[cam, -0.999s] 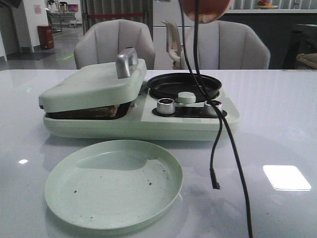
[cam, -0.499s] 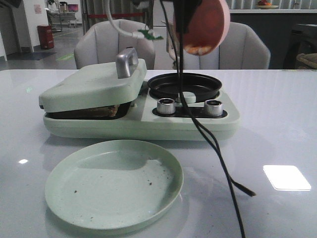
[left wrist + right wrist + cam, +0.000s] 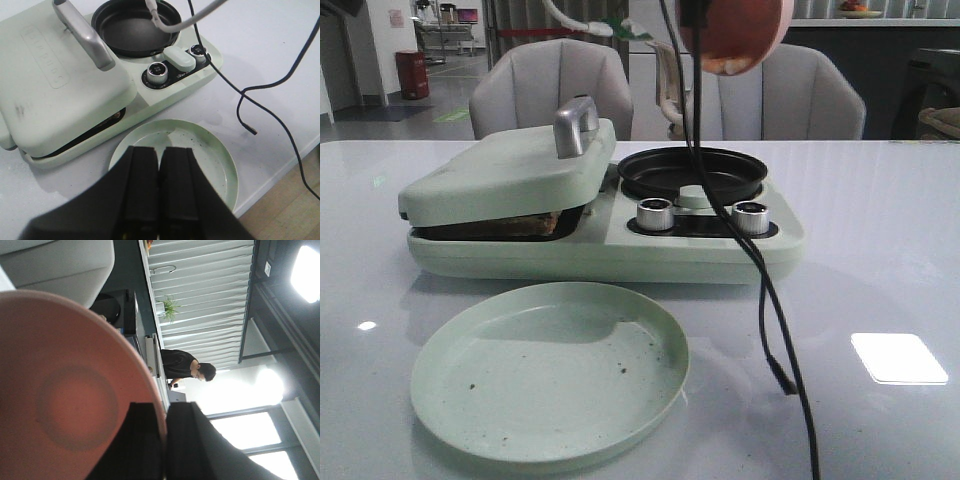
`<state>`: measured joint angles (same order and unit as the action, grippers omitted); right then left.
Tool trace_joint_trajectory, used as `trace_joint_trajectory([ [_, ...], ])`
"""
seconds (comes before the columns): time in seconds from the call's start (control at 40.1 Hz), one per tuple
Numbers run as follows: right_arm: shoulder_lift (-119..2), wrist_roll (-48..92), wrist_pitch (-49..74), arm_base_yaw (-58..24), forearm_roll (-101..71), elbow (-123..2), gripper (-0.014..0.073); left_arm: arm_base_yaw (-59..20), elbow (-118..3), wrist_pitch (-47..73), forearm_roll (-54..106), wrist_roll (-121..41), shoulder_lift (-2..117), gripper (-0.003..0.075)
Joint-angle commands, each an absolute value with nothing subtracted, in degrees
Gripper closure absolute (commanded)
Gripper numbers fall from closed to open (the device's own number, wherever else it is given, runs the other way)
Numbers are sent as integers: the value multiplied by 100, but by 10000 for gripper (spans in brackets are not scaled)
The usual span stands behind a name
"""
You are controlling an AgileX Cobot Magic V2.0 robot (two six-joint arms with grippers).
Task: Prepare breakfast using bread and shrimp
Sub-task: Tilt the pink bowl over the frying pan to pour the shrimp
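Below the right gripper (image 3: 162, 440), whose fingers pinch the rim of the tilted pink plastic bowl (image 3: 735, 35), lies the round black frying pan (image 3: 693, 171). Pale shrimp (image 3: 728, 66) sit at the bowl's low lip, directly over it. Tan bread (image 3: 520, 224) stays under the green lid (image 3: 510, 170). Left gripper (image 3: 160, 200): fingers pressed together, empty.

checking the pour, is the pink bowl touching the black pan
Apart. The front view shows the bowl held tilted high above the pan, with chair backs visible between them.
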<state>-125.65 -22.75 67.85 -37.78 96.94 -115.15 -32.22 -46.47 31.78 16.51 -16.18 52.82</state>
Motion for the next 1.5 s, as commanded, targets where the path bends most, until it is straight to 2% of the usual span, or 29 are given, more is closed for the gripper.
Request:
trace_joint_trajectory([
  [0.0, -12106, -2564, 6962, -3767, 9980, -11714, 550, -3256, -4803, 2752, 1751, -1570, 5200, 620],
  [0.15, -12459, -2137, 7138, -3779, 10312, -11556, 550, -3256, -4803, 2752, 1751, -1570, 5200, 620],
  [0.899, -12147, -2187, 7184, -3803, 10173, -11823, 550, -3256, -4803, 2752, 1751, -1570, 5200, 620],
  [1.148, -11122, -2116, 7531, -3500, 7240, -11655, 552, -3256, -4803, 2752, 1751, -1570, 5200, 620],
  [1.473, -9162, -1824, 6885, -1473, 3527, -9378, 552, -3256, -4803, 2752, 1751, -1570, 5200, 620],
])
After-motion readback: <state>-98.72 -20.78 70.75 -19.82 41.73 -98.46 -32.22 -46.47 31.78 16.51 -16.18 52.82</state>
